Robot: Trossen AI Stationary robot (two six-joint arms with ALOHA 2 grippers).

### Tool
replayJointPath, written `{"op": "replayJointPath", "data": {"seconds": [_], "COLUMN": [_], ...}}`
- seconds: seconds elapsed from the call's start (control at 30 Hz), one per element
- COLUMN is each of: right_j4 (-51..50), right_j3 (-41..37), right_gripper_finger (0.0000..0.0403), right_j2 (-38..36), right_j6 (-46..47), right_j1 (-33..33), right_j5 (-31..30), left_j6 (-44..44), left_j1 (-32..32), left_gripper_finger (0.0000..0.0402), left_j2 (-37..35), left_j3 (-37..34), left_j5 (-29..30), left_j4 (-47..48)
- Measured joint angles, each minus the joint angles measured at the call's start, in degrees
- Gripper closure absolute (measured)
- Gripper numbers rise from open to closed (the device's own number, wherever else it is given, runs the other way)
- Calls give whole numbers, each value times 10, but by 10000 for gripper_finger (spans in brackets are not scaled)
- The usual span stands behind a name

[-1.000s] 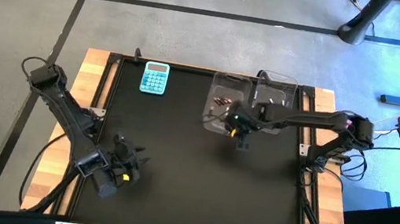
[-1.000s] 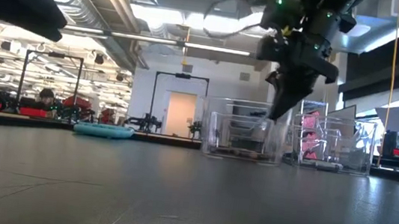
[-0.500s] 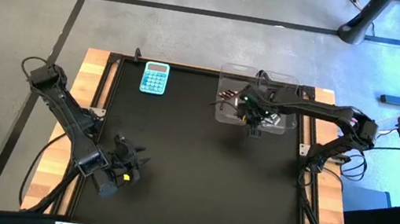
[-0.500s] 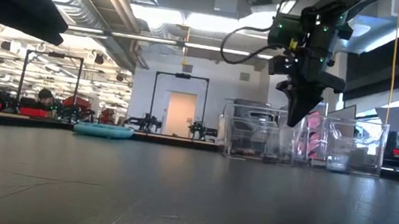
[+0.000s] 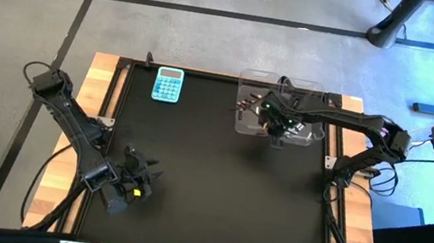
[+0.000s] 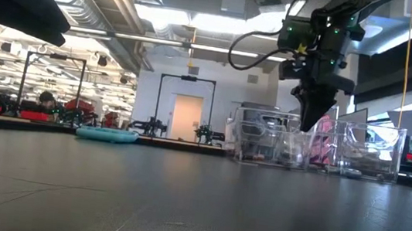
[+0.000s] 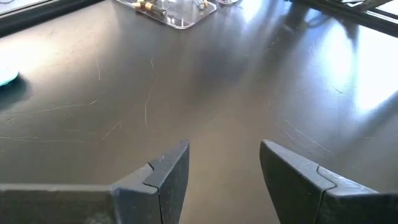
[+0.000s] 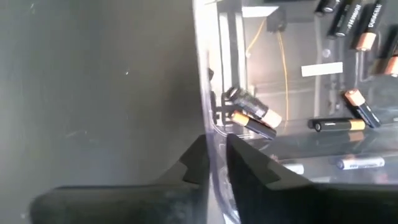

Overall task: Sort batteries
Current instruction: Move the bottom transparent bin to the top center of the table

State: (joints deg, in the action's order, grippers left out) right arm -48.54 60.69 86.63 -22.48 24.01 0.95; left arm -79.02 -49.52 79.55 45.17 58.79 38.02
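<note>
Two clear bins stand on the black mat at the far right. The left bin [image 5: 239,123] holds dark batteries with copper ends [image 8: 252,116]; more of them and some silvery ones [image 8: 357,163] lie deeper in. My right gripper [image 5: 272,130] points steeply down at this bin's near wall and is shut on it. The second bin [image 6: 373,152] stands right beside the first. Near the table's front left, my left gripper [image 7: 224,168] hovers open above bare mat. My right gripper has the left bin's near wall [image 8: 210,127] between its two fingers, one finger inside the bin and one outside [image 8: 193,165]. The fingers come from above, pointing down over the rim. The bin stands upright with its bottom on the mat.
A light-blue calculator [image 5: 167,85] lies at the far edge, left of the bins. The middle and near part of the black mat [image 5: 215,190] is bare. Wooden table strips border the mat on both sides.
My right gripper has gone toward the table's right edge, most of the way in the first half second. The clear bin has slid along the mat with it, staying upright, until it stands against the second bin.
</note>
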Motion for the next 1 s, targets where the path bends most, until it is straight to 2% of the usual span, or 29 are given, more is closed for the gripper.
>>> {"op": "replayJointPath", "data": {"seconds": [0.2,0.37,0.7,0.9,1.0], "right_j4": [4,4,67,40,38], "right_j3": [4,40,40,39,39], "right_gripper_finger": [275,238,223,223,223], "right_j2": [1,1,10,21,20], "right_j6": [23,59,75,71,71], "right_j1": [1,0,-10,-24,-23], "right_j5": [3,21,67,12,7], "left_j6": [0,0,0,0,0], "left_j1": [0,0,0,0,0], "left_gripper_finger": [216,216,216,216,216], "left_j2": [0,0,0,0,0], "left_j3": [0,0,0,0,0], "left_j5": [0,0,0,0,0], "left_j4": [0,0,0,0,0]}}
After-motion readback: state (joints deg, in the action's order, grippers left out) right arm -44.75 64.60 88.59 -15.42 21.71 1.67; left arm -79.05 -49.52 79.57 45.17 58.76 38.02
